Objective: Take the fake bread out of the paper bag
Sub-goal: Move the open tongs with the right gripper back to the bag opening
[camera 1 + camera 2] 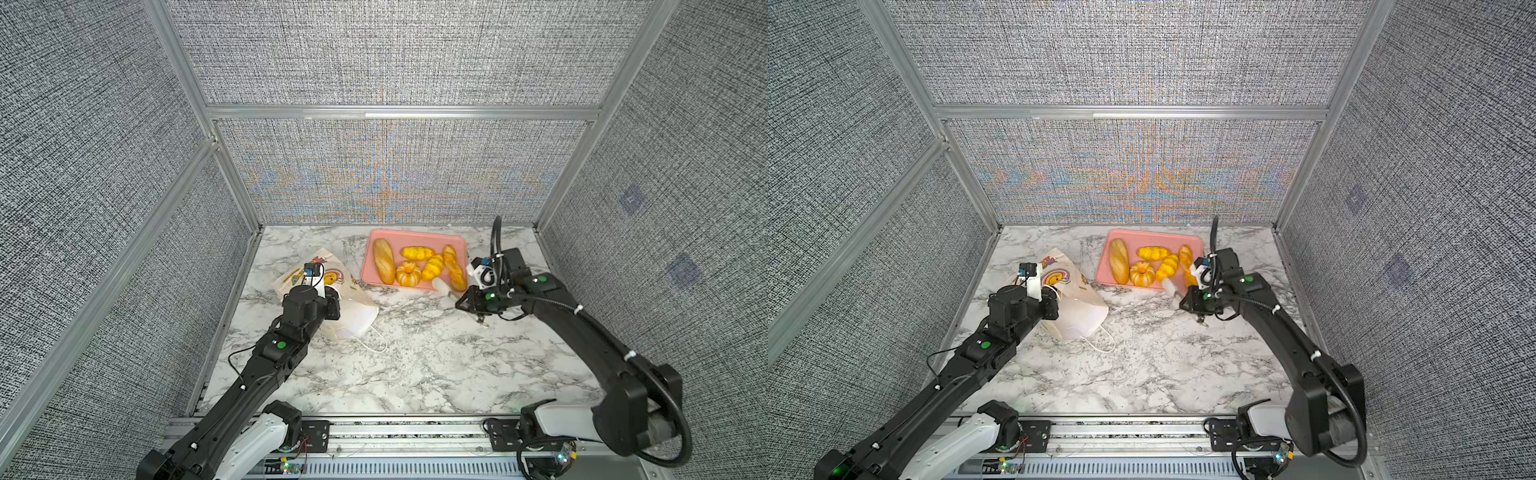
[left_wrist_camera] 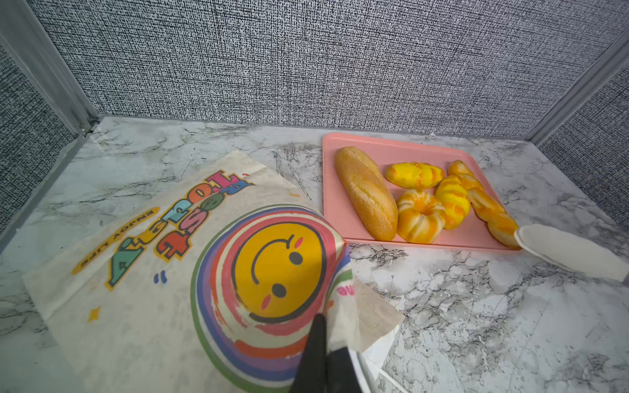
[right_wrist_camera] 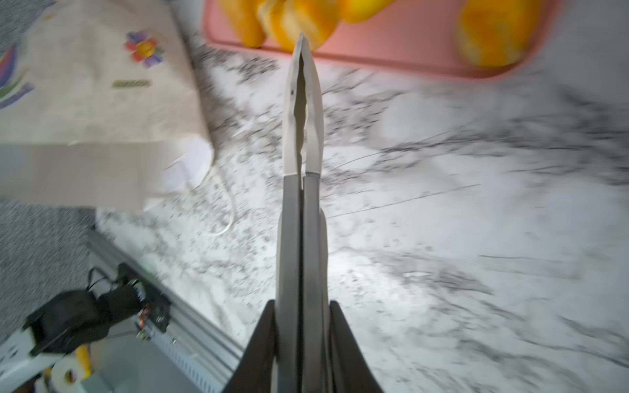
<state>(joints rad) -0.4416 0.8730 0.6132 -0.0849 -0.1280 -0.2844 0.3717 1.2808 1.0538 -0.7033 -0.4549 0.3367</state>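
Left wrist shows bare marble between paper bag and pink tray.

Both top views, side by side, look steeply down from high above the near edge of the desk toward the back wall, framing the whole desk and sharing nearly all of it. The left wrist view sits low and close over the paper bag, past the left tool, facing the back wall; the right wrist view, blurred, looks from close above the desk along the tongs in the right tool. All four show the pink tray.
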